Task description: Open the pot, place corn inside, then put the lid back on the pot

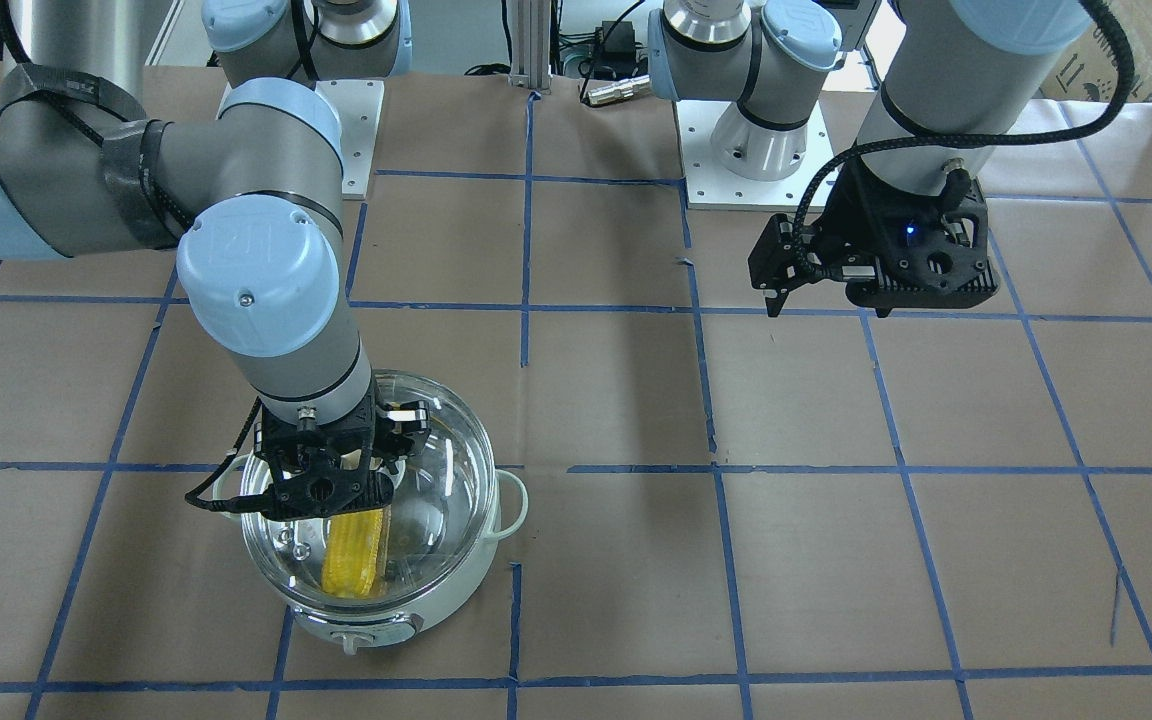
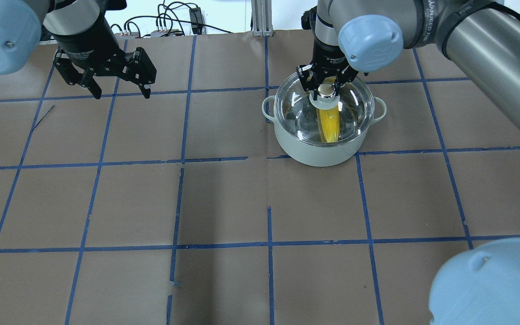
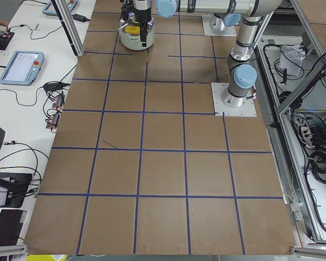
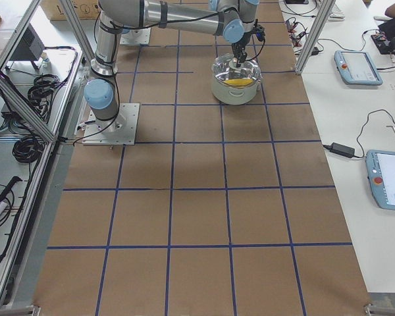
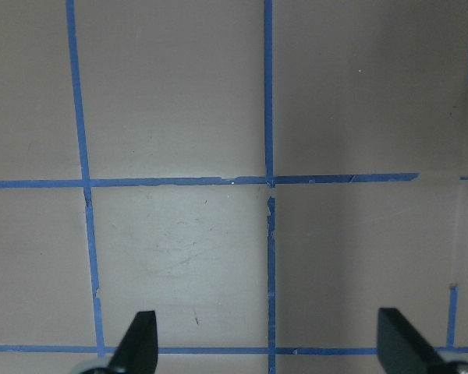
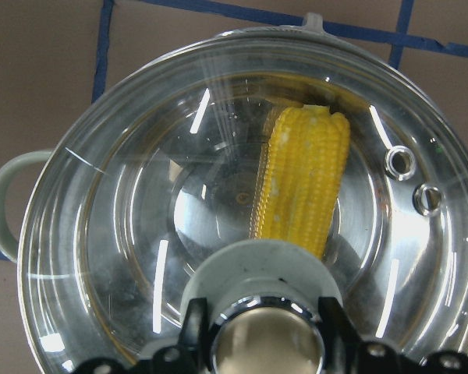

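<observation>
The pale mint-white pot (image 2: 318, 151) stands on the table's right half in the overhead view. The yellow corn (image 2: 330, 126) lies inside it, and shows in the right wrist view (image 6: 304, 179). The clear domed lid (image 2: 355, 104) sits on the pot's rim and covers the corn. My right gripper (image 2: 325, 88) stands over the lid's middle, its fingers (image 6: 193, 331) closed against either side of the lid's knob (image 6: 267, 343). My left gripper (image 2: 122, 95) is open and empty above bare table at the far left, well away from the pot.
The table (image 2: 224, 203) is covered in brown paper with a grid of blue tape. The pot's loop handles (image 2: 266, 108) stick out on both sides. The arms' base plates (image 1: 736, 180) sit at the robot's edge. Tablets and cables lie on side benches (image 4: 359, 66).
</observation>
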`<move>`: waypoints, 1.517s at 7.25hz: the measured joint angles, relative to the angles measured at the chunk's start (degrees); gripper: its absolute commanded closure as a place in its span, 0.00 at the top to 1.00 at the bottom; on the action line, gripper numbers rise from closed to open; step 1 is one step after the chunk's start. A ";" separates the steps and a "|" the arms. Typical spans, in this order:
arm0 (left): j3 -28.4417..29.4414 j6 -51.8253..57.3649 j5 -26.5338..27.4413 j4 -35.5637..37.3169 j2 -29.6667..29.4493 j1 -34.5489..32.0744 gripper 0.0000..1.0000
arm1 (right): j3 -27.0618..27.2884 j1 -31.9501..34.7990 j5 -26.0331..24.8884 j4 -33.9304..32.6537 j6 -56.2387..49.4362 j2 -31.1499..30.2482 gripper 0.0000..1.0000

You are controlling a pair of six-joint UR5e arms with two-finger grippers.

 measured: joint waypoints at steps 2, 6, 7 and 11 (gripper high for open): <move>0.58 0.00 0.12 0.02 -0.05 -0.11 1.00 | -0.14 0.00 -0.43 -0.21 0.26 0.00 1.00; 1.07 -0.46 -0.19 0.06 -0.28 -0.20 1.00 | -0.33 -0.02 -1.00 -1.49 0.86 -1.29 1.00; 1.11 -0.51 -0.26 0.09 -0.33 -0.23 1.00 | -0.09 -0.06 -0.87 -1.29 0.80 -3.55 1.00; 1.02 -0.68 -0.26 0.03 -0.53 -0.34 1.00 | 6.79 -2.70 -1.11 7.56 0.16 -19.74 1.00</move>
